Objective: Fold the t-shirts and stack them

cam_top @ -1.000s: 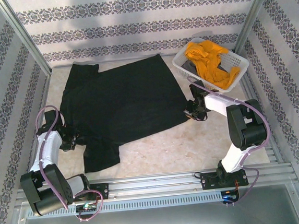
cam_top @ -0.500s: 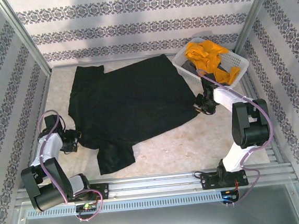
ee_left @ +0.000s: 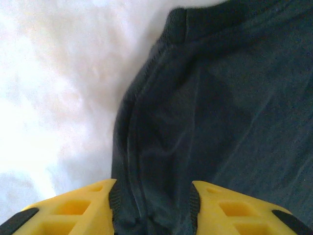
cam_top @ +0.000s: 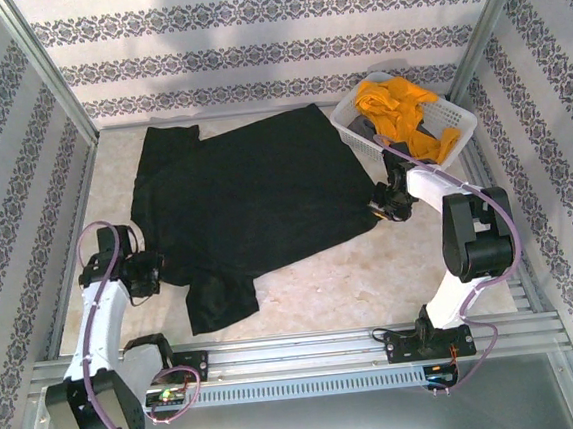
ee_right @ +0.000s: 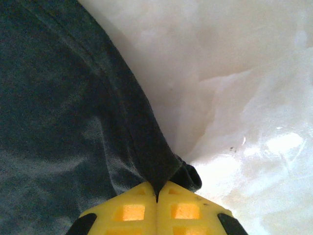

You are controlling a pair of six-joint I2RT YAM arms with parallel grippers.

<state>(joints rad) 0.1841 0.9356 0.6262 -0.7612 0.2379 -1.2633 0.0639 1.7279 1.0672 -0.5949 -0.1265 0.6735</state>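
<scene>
At lower left overhead, left gripper [cam_top: 154, 270] is above the black shirt's edge half-open, not gripping it; right gripper [cam_top: 379, 208], closed tight, is pinching its hem.

A matt black cloth t-shirt [cam_top: 250, 198] of fine, soft knit with a stitched hem, a crumpled mustard-yellow cloth t-shirt [cam_top: 398, 109], a white plastic lattice basket [cam_top: 352, 133], a smooth, faintly glossy pale marbled tabletop [cam_top: 371, 267], and dull grey metal rails [cam_top: 298, 346].
</scene>
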